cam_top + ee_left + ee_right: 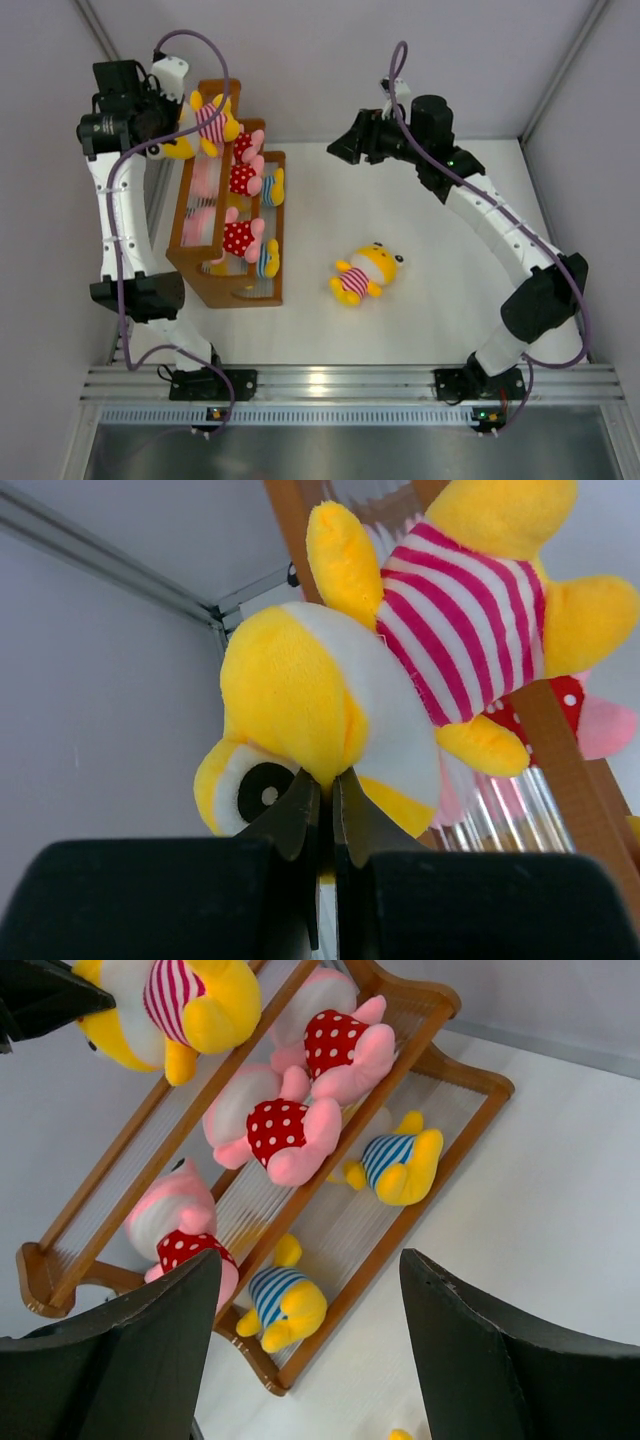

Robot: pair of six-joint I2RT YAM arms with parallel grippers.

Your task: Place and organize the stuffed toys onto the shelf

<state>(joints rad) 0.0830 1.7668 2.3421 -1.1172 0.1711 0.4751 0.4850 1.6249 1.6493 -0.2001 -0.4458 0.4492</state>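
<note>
Nearly hidden: heads of the blue-striped toys [275,1295].

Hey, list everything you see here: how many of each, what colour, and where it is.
brown wooden stepped shelf: one, brown, left side of the table
pink-headed plush dolls in red white-dotted outfits: three, shelf's middle tier
yellow plush dolls in blue-and-white stripes: two, lowest tier
held yellow plush doll in pink-and-white stripes: one, at the shelf's top tier, far end
loose yellow plush doll in pink-and-white stripes: one, lying on the table right of the shelf
white table: one
left hand: black, shut on the held doll's head
right hand: black, open, empty
</note>
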